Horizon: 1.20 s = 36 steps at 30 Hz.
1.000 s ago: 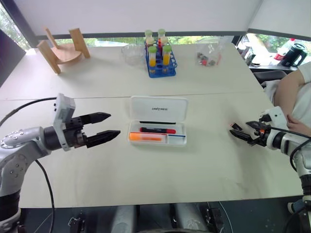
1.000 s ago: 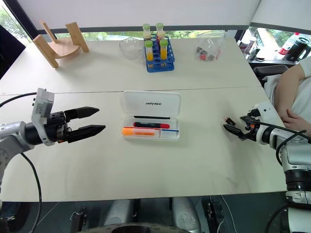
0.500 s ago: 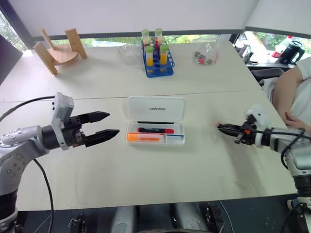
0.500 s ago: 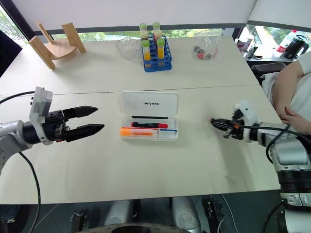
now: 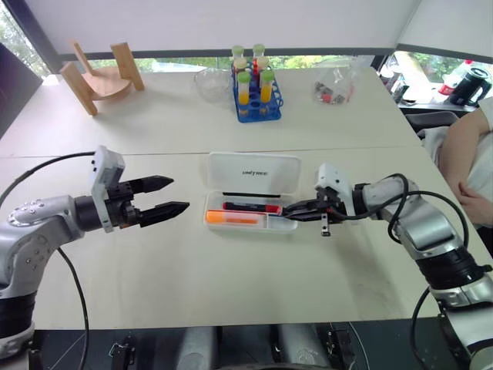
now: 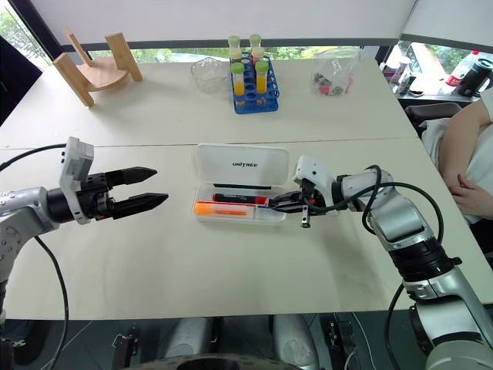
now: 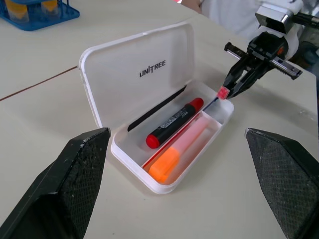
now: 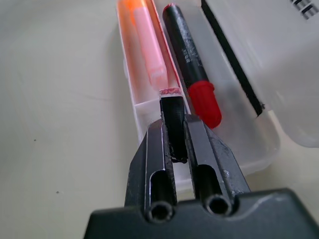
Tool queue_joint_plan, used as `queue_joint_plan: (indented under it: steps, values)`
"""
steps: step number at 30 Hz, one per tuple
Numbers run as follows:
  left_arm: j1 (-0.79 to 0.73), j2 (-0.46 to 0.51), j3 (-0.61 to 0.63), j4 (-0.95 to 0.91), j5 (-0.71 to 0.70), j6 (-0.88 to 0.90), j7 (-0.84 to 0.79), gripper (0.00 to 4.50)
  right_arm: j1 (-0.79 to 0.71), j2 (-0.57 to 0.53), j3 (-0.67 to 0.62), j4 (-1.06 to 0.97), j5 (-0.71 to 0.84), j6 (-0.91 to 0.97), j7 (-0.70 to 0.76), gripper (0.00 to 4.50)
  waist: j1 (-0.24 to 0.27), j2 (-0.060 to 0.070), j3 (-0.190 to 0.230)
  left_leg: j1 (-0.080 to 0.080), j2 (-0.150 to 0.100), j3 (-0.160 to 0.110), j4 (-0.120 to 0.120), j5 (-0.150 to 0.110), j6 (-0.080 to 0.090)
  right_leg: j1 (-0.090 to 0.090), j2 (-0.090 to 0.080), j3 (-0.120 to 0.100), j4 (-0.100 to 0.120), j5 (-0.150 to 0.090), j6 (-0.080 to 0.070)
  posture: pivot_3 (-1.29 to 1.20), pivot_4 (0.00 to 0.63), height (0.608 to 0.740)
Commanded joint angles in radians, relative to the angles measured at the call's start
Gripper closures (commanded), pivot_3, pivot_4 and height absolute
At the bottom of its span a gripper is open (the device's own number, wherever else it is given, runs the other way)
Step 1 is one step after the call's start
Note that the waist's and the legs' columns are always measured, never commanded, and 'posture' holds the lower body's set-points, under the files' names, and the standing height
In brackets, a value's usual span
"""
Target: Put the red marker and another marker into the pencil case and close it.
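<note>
**A:** Pale desk (image 5: 231, 293), pencil case (image 5: 253, 168) at centre, lid open and hinged on its 12 o'clock side. Red marker (image 5: 250, 207) lies in the tray. Orange marker (image 5: 231, 218) is alongside it on the 6 o'clock side. Letting go of the small black piece in the case, then the closing, look left to me.

**B:** Claws?

**A:** Your right claw (image 5: 296, 211) is at the case's 3 o'clock end, pinched narrow on a small black piece (image 8: 172, 107) with a pinkish tip, right over the end compartment. Your left claw (image 5: 173, 196) is at 9 o'clock, wide, holding nothing, well apart from the case.

**B:** Risks?

**A:**
- Fold the lid with the right claw in there and you'll trap it, or the piece.
- The case looks light. Push the lid from one side and it will likely slide or tip the markers out.
- If a marker rides up on the divider, the lid won't latch.
</note>
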Motion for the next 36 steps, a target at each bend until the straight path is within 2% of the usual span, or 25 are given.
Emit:
queue_joint_plan:
  steps: [1,2,5,11,12,17,21,22,24,27,30,33,36]
  values:
    - [0.004,0.000,0.025,-0.026,0.001,-0.027,0.008,0.00,-0.027,0.017,-0.003,-0.001,-0.013,-0.031,0.009,4.43,-0.003,0.000,0.000,0.000,0.000,0.000,0.000,0.000,0.000,0.000,0.000,0.000,0.000,0.000,0.000,0.00,0.150,0.740]
    - [0.007,-0.001,0.027,-0.026,0.002,-0.030,0.010,0.00,-0.027,0.020,-0.001,0.000,-0.016,-0.032,0.013,4.43,-0.004,0.000,0.000,0.000,0.000,0.000,0.000,0.000,0.000,0.000,0.000,0.000,0.000,0.000,0.000,0.00,0.150,0.740]
    - [0.013,-0.003,0.029,-0.023,0.007,-0.040,0.018,0.00,-0.030,0.028,0.003,-0.002,-0.020,-0.028,0.021,3.24,-0.006,0.000,0.000,0.000,0.000,0.000,0.000,0.000,0.000,0.000,0.000,0.000,0.000,0.000,0.000,0.00,0.150,0.740]
    - [0.013,-0.007,0.028,-0.013,0.011,-0.059,0.032,0.00,-0.035,0.037,0.007,-0.015,-0.027,-0.018,0.034,0.19,-0.007,0.000,0.000,0.000,0.000,0.000,0.000,0.000,0.000,0.000,0.000,0.000,0.000,0.000,0.000,0.00,0.150,0.740]
    - [0.009,-0.009,0.026,-0.007,0.015,-0.064,0.036,0.00,-0.036,0.038,0.006,-0.019,-0.029,-0.019,0.034,0.07,-0.007,0.000,0.000,0.000,0.000,0.000,0.000,0.000,0.000,0.000,0.000,0.000,0.000,0.000,0.000,0.00,0.150,0.740]
    - [-0.030,-0.018,-0.002,0.065,0.072,-0.104,0.049,0.00,-0.049,0.029,-0.059,-0.086,0.027,0.041,0.025,0.07,-0.007,0.000,0.000,0.000,0.000,0.000,0.000,0.000,0.000,0.000,0.000,0.000,0.001,0.000,0.000,0.00,0.150,0.740]
    - [-0.154,-0.037,-0.065,0.251,0.152,-0.181,0.008,0.00,-0.058,-0.010,-0.182,-0.194,0.144,0.171,0.007,0.07,0.001,0.000,0.000,0.000,0.000,-0.001,0.000,0.000,0.000,0.000,0.000,-0.001,0.000,0.000,0.000,0.00,0.150,0.740]
    - [-0.193,-0.045,-0.082,0.309,0.175,-0.207,-0.006,0.57,-0.058,-0.019,-0.209,-0.220,0.173,0.203,0.003,0.00,0.006,0.000,0.000,0.000,-0.001,-0.001,0.000,0.000,0.000,0.000,0.000,-0.001,0.000,0.000,0.000,0.00,0.150,0.740]
    - [-0.289,-0.069,-0.127,0.461,0.238,-0.277,-0.035,1.42,-0.051,-0.043,-0.266,-0.274,0.229,0.261,-0.013,0.00,0.015,0.000,0.000,0.000,-0.001,-0.001,0.001,0.000,0.000,0.001,0.000,-0.001,0.000,0.000,0.000,0.00,0.150,0.740]
    - [-0.450,-0.122,-0.215,0.747,0.371,-0.442,-0.092,2.91,-0.027,-0.077,-0.351,-0.339,0.291,0.332,-0.055,0.00,0.022,0.000,0.000,0.000,-0.001,-0.001,0.000,0.000,0.000,0.001,0.000,-0.002,0.000,0.000,0.000,0.00,0.150,0.740]
    - [-0.563,-0.170,-0.258,0.961,0.452,-0.565,-0.142,4.42,-0.010,-0.096,-0.392,-0.372,0.324,0.374,-0.096,0.00,0.020,0.000,0.000,-0.001,-0.003,-0.001,0.001,0.000,0.000,0.000,0.000,-0.002,0.000,0.000,0.000,0.00,0.150,0.740]
    - [-0.731,-0.300,-0.286,1.225,0.520,-0.689,-0.136,4.47,0.042,-0.111,-0.465,-0.430,0.378,0.434,-0.151,0.00,0.020,-0.001,0.000,-0.003,-0.003,-0.001,0.001,0.000,0.000,-0.002,0.000,-0.002,0.000,0.000,0.000,0.00,0.150,0.740]
    - [-0.818,-0.376,-0.282,1.372,0.560,-0.766,-0.145,4.47,0.082,-0.119,-0.492,-0.472,0.405,0.463,-0.192,0.00,0.021,-0.001,0.000,-0.011,-0.003,-0.003,0.004,0.000,0.000,-0.007,0.000,-0.004,0.001,0.000,0.001,0.00,0.150,0.740]
